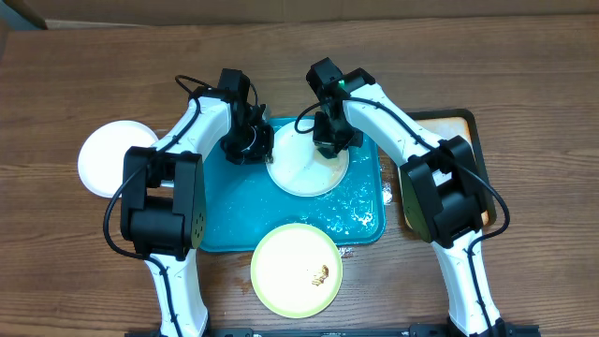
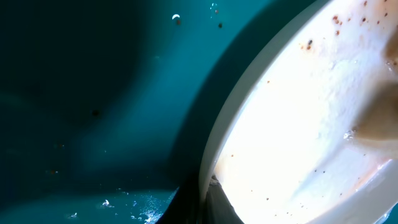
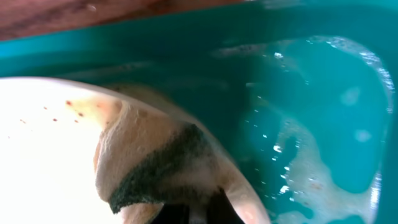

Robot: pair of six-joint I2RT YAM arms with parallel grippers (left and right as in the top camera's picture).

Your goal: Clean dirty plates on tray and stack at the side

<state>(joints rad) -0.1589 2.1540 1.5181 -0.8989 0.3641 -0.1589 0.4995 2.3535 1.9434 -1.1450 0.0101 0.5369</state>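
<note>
Overhead, I see my left gripper [image 1: 251, 142] clamped tight on the left rim of the speckled white plate [image 1: 301, 170], which lies in the wet teal tray [image 1: 225, 220] between both hands. My right gripper [image 1: 329, 140] is closed on a sponge [image 3: 155, 168] pressed to that plate. The yellow-green plate [image 1: 296, 270] sits nearer to me than both grippers, and a second white plate [image 1: 108, 157] lies outboard of the left.

Table: a dark wood-grain tabletop [image 1: 524, 65] was seen throughout.
Far edge: a pale tan strip [image 1: 374, 7] was seen.
</note>
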